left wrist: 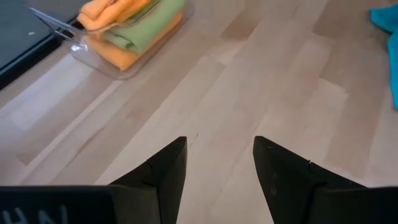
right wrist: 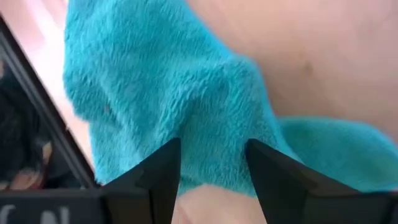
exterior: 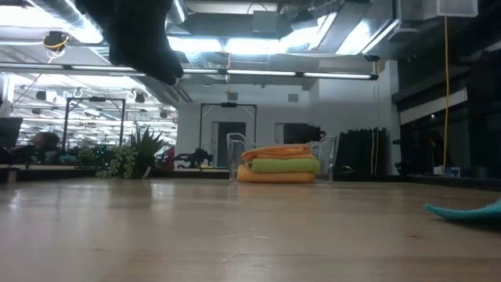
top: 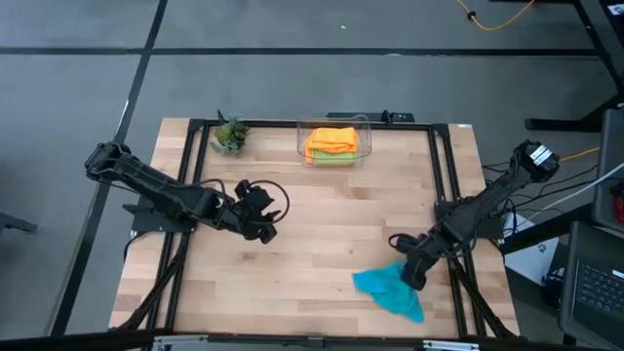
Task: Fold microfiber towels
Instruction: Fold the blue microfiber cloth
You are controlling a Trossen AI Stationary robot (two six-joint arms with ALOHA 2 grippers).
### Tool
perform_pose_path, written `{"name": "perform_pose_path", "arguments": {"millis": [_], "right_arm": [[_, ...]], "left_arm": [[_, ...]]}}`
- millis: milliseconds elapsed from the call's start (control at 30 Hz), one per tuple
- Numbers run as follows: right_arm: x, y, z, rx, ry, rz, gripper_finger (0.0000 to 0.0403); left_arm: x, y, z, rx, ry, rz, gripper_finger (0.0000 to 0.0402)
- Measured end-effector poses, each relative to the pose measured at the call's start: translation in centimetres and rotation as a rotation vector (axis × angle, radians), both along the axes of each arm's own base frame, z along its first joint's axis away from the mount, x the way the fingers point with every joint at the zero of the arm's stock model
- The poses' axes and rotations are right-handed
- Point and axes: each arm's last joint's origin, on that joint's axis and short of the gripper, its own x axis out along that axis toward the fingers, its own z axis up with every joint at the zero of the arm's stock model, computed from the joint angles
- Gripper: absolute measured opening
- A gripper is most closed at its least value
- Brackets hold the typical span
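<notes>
A teal towel (top: 390, 290) lies crumpled on the table near the front right; its edge shows in the low view (exterior: 470, 210). My right gripper (top: 411, 276) is open and points steeply down at the towel's far right part. In the right wrist view its fingers (right wrist: 211, 162) stand on either side of a raised ridge of the teal pile (right wrist: 186, 93). My left gripper (top: 261, 226) hangs open above bare wood left of centre, with nothing between its fingers (left wrist: 219, 155). Folded orange and lime towels (top: 332, 142) lie stacked in a clear bin. My right gripper comes at the teal towel from above, slanting, with a raised fold (right wrist: 214, 134) between its open fingers. I cannot tell whether the fingertips touch the cloth. The towel lies slack on the table.
The clear plastic bin (top: 300, 136) stands at the far middle of the table, also seen in the low view (exterior: 235, 153). A small potted plant (top: 230, 135) stands at the far left. A black frame (top: 444, 175) runs along the table's sides. Bare wood lies between the arms.
</notes>
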Motion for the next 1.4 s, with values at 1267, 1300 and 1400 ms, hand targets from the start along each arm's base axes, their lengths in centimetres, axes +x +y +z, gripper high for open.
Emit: {"name": "perform_pose_path", "arguments": {"millis": [1267, 1300, 1400], "right_arm": [[10.2, -1.5, -6.1, -0.294, -0.557, -0.256, 0.0186], [10.8, -1.9, -6.5, -0.313, -0.58, -0.279, 0.0186], [12.7, -2.9, -7.2, -0.371, -0.64, -0.349, 0.0186]], "left_arm": [[-0.4, 0.1, -1.8, -0.004, 0.017, -0.001, 0.018], [-0.4, 0.1, -1.8, -0.004, 0.017, -0.001, 0.018], [-0.4, 0.1, -1.8, -0.005, 0.013, 0.0, 0.018]]}}
